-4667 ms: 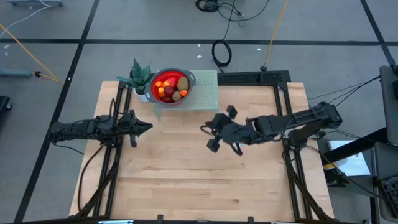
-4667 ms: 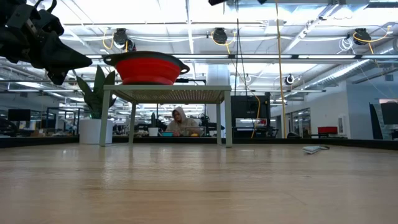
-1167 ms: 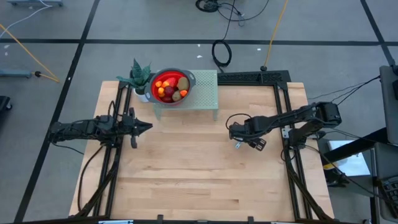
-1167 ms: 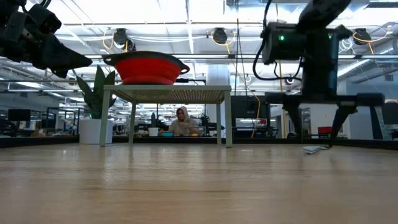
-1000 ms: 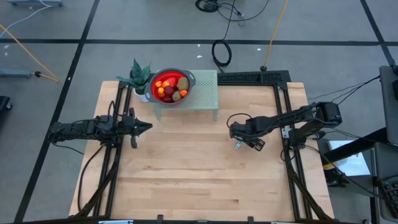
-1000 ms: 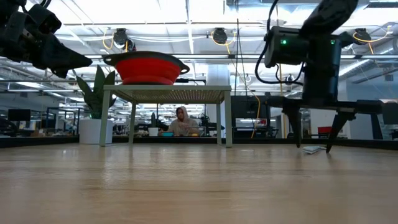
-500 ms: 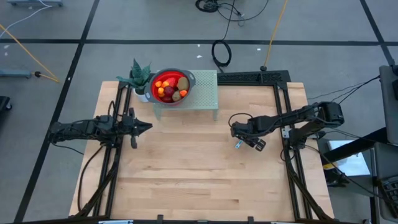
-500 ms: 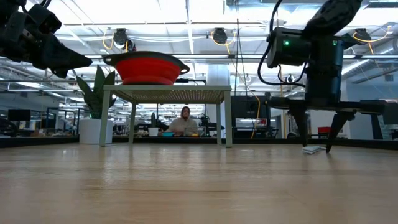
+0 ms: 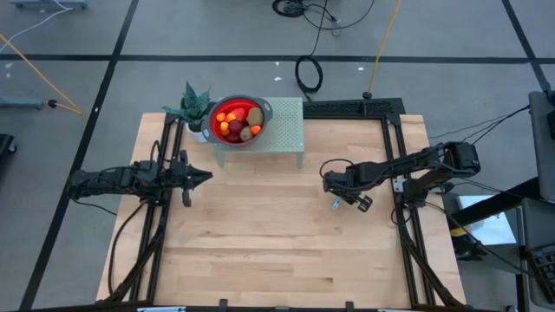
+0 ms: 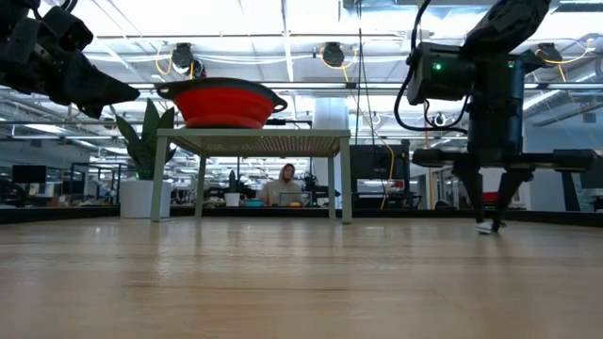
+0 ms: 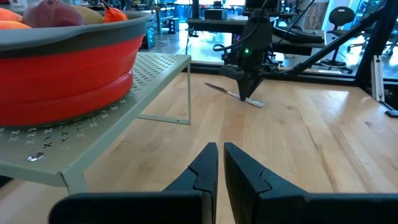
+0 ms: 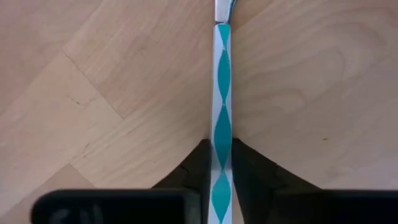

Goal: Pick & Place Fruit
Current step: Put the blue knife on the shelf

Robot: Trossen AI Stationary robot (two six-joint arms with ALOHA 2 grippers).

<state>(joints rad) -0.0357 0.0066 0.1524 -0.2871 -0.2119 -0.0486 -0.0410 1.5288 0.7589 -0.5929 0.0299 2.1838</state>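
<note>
The right end effector [image 12: 222, 168] points straight down at the surface's [image 9: 260, 225] three o'clock, clamped on the knife [image 12: 222, 93]. The fruit [image 9: 238, 121] sits in the bowl [image 9: 227, 139] at eleven o'clock. The left end effector [image 11: 219, 163], fingers together, waits at nine o'clock.

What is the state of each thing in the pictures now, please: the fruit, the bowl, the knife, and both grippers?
fruit: piled in the bowl, none taken out yet.
red bowl: upright on the small green shelf.
teal-and-white-handled knife: lying flat on the table, between the right gripper's fingers.
right gripper: down at the table, shut on the knife.
left gripper: shut, holding nothing, raised at the table's left side.
</note>
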